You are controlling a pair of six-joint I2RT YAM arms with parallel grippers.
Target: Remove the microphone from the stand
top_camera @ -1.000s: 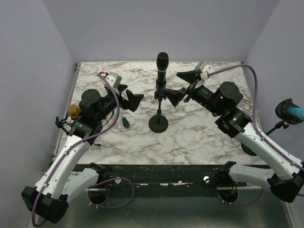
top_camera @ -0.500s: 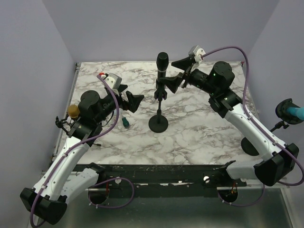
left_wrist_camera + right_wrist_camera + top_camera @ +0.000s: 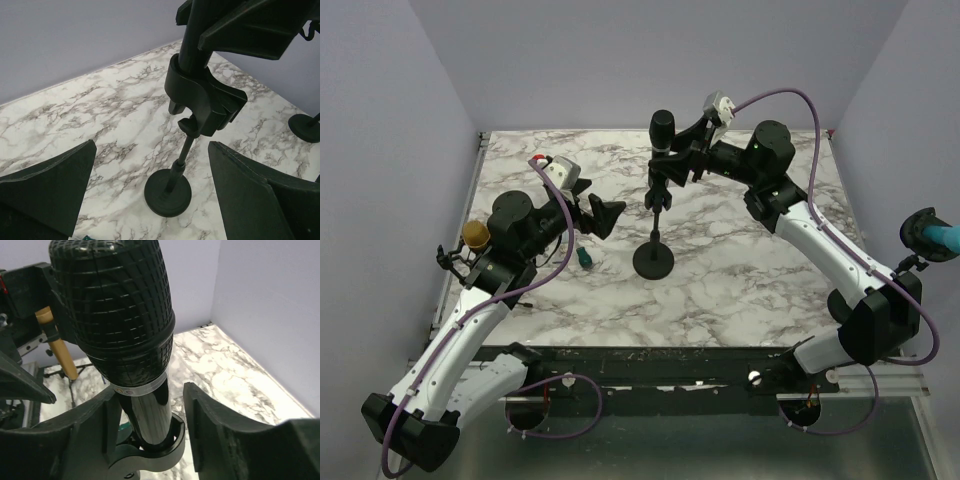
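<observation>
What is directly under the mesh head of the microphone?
Under the head comes a silver ring, then the glossy black handle, which goes down into the stand's clip. The handle's lower end is hidden inside the clip.

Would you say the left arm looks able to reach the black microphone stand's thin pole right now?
Probably yes: the open left gripper faces the pole, with bare marble tabletop between them.

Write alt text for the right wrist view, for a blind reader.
A black microphone with a mesh head fills the centre, its handle seated in the stand's clip. The right claw straddles the handle below the head, a gap showing on one side. Behind lie the marble table and lilac walls.
</observation>
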